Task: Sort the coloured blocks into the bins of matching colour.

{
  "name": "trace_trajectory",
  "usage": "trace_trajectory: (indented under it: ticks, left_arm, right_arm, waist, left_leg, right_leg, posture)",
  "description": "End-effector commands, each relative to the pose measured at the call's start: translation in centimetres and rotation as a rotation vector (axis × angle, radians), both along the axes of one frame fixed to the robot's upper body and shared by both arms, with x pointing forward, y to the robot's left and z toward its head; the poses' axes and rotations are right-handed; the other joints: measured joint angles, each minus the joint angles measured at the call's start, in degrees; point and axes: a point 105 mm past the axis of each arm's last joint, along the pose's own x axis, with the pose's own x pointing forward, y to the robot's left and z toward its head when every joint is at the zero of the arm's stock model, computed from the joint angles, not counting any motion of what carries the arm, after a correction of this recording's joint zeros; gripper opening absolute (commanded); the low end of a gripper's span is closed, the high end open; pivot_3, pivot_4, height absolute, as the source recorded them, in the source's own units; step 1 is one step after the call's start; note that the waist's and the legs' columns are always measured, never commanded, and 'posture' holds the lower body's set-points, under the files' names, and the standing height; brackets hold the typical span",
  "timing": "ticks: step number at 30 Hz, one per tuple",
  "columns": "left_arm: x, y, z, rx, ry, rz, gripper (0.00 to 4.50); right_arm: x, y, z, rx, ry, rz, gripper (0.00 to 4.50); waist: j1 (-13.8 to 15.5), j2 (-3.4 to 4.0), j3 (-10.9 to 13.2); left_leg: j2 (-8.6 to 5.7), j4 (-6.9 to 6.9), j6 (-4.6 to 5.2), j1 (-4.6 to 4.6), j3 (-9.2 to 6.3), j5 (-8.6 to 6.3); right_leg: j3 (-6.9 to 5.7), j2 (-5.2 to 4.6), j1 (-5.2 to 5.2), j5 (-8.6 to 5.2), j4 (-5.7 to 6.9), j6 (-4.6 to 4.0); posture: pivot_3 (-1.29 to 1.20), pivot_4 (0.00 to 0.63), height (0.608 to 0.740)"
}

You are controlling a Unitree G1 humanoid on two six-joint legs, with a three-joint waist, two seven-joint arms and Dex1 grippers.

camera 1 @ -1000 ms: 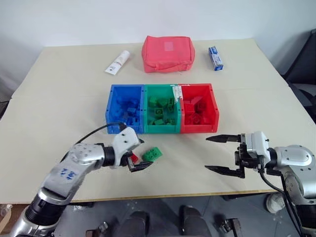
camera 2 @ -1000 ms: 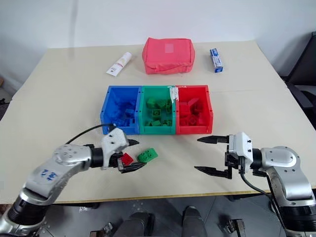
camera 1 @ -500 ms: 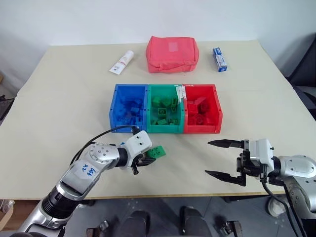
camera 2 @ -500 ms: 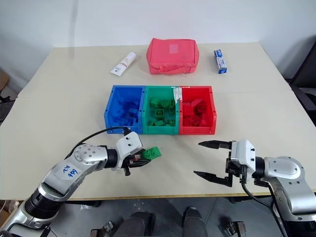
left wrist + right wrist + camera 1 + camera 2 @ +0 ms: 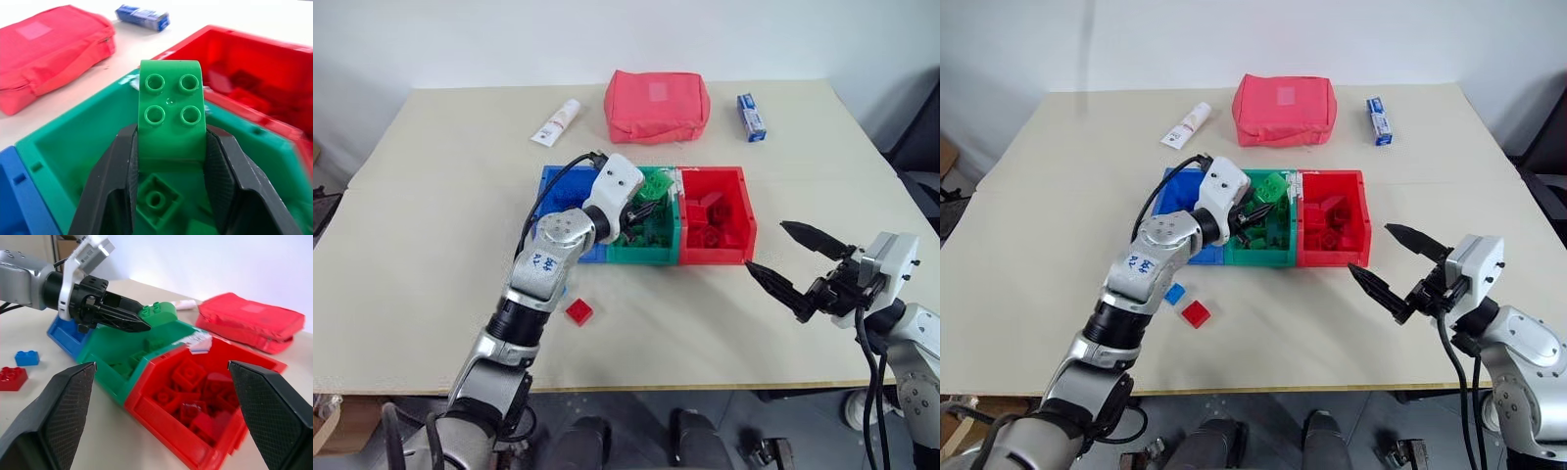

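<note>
A green block (image 5: pixel 170 110) with four studs sits clamped between the two black fingers (image 5: pixel 113 186) of the left gripper (image 5: pixel 170 147), which holds it in the air above the green bin (image 5: pixel 646 257). Below the gripper, inside that bin, lie more green blocks (image 5: pixel 155 198). The red bin (image 5: pixel 713 257) stands just beyond the gripper on its right side, full of red blocks (image 5: pixel 188 377); the blue bin (image 5: pixel 1175 188) is on its left, partly hidden by the arm. Behind the gripper, on the table (image 5: pixel 431 245) near the forearm, a red block (image 5: pixel 1195 313) and a blue block (image 5: pixel 1173 293) lie loose, close to each other but not touching.

The right gripper (image 5: pixel 783 258) hangs above the table to the right of the red bin, its fingers (image 5: pixel 771 280) spread wide and holding nothing, pointing toward the bins.

Past the bins, at the far side of the table, are a red pouch (image 5: pixel 656 106), a white tube (image 5: pixel 556 122) and a blue-and-white carton (image 5: pixel 751 116).
</note>
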Motion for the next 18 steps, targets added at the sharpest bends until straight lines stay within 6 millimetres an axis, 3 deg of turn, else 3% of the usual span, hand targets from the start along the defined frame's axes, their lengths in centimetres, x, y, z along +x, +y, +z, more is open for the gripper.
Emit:
trace_trajectory:
  ticks: [1,5,7,12,15,18]
  left_arm:
    - [-0.4,0.5,1.5,0.007,-0.065,-0.051,2.73]
    - [-2.5,1.9,1.7,-0.009,-0.096,-0.205,3.87]
    - [-4.5,4.0,1.5,-0.011,-0.110,-0.337,4.45]
    - [-7.4,11.3,0.6,0.085,-0.147,-0.412,4.45]
    - [-8.8,16.8,-0.7,0.116,-0.086,-0.330,4.48]
    - [-10.2,19.6,-1.8,0.149,-0.046,-0.279,4.48]
  right_arm:
    - [-0.6,-0.3,1.3,-0.031,-0.056,-0.012,4.50]
    - [-0.4,-0.3,1.4,-0.041,-0.060,-0.002,4.50]
    - [-0.2,0.1,1.1,-0.067,-0.052,0.039,4.50]
    - [0.1,1.4,0.4,-0.137,-0.025,0.177,4.50]
    - [-0.3,3.1,-0.9,-0.210,0.008,0.324,4.50]
    - [-0.4,4.2,-1.6,-0.242,0.020,0.416,4.50]
  waist:
    - [-0.29,0.00,0.00]
    - [-0.85,0.02,-0.01]
    - [-1.19,0.03,-0.02]
    - [-2.15,0.04,-0.02]
    - [-2.20,0.04,-0.02]
    - [-2.15,0.04,-0.02]
  left_leg:
    - [0.00,0.00,0.00,0.00,0.00,0.00]
    - [0.01,0.01,0.00,0.03,0.01,0.00]
    - [0.05,-0.01,0.00,0.03,0.01,0.00]
    - [0.10,-0.03,-0.02,0.03,-0.01,0.00]
    - [0.07,-0.02,-0.01,0.03,-0.04,-0.01]
    - [0.07,-0.04,0.06,0.04,-0.04,-0.06]
  right_leg:
    - [0.00,0.00,0.00,0.00,0.01,0.00]
    - [0.02,0.00,0.01,0.00,0.04,0.00]
    - [0.02,0.02,-0.02,0.00,0.04,0.00]
    - [0.01,0.03,-0.04,-0.02,0.05,-0.04]
    - [-0.01,-0.01,0.00,-0.02,0.01,-0.04]
    - [-0.01,-0.03,0.00,-0.03,-0.01,-0.06]
  posture:
    - [0.00,0.150,0.740]
    - [0.00,0.150,0.740]
    - [0.00,0.150,0.740]
    - [0.00,0.150,0.740]
    - [0.00,0.150,0.740]
    - [0.00,0.150,0.740]
